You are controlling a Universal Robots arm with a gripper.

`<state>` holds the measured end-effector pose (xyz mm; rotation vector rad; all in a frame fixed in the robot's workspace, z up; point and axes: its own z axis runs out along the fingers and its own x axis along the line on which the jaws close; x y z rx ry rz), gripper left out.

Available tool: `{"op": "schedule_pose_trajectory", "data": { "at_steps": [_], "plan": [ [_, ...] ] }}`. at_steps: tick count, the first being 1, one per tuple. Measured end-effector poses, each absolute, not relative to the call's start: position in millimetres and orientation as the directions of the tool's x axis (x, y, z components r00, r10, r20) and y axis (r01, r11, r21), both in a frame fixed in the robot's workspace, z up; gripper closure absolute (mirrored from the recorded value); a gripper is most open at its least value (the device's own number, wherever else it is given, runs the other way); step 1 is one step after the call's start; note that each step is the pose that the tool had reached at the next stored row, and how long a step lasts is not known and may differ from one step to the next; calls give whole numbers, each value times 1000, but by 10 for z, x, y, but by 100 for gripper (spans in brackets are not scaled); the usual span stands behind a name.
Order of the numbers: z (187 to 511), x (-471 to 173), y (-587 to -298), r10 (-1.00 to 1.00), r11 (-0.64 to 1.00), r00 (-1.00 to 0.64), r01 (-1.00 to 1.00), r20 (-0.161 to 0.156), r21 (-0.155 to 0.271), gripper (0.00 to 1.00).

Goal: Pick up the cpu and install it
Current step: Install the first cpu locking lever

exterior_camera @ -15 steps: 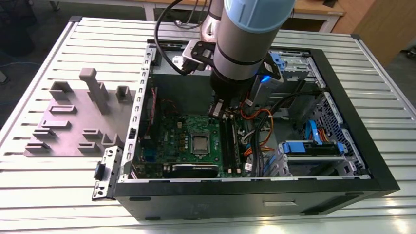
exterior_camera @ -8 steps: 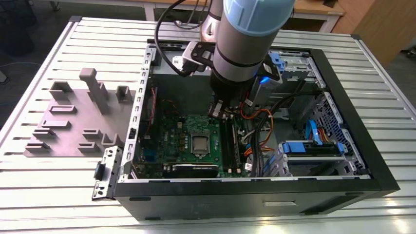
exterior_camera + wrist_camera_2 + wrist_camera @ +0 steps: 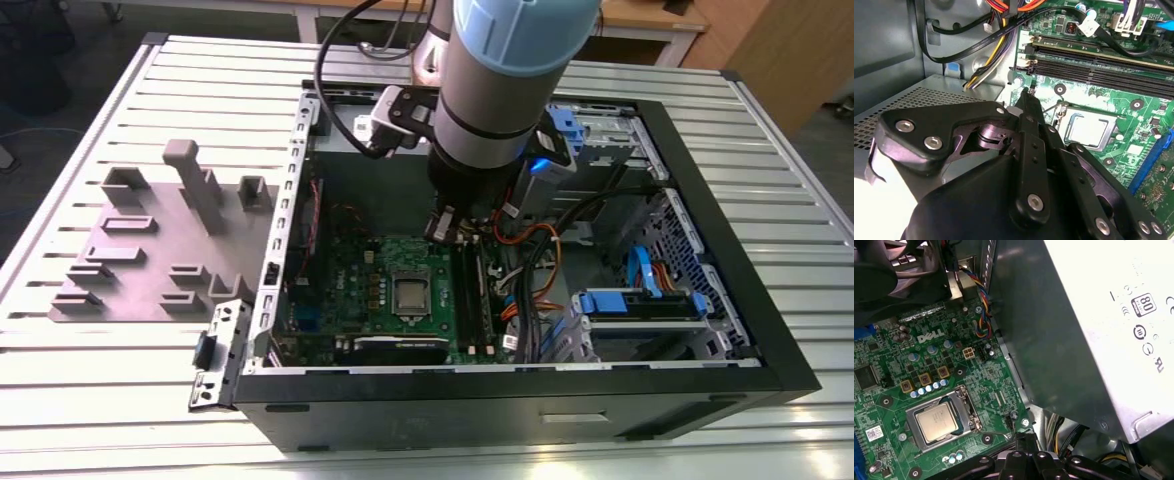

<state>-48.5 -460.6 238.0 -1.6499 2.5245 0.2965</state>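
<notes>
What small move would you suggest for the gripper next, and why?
Probably a short sideways shift to centre the black gripper over the small square silvery cpu: it lies flat in the rectangular metal socket frame, and the gripper hangs beside that frame.

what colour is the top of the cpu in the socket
Dull silvery metal; the cpu shows best in the first wrist view.

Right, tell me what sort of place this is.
Probably a robotics lab or workshop bench: an open computer case lies on a slatted aluminium table, beside a grey fixture plate, with wooden desks behind.
</notes>
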Motion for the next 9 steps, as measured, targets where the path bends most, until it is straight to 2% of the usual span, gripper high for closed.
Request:
{"op": "schedule_pose_trajectory", "data": {
  "at_steps": [9],
  "plan": [
    [2389,-488,-4633,-894,390,-403,-915,-198,102,89]
  ]
}}
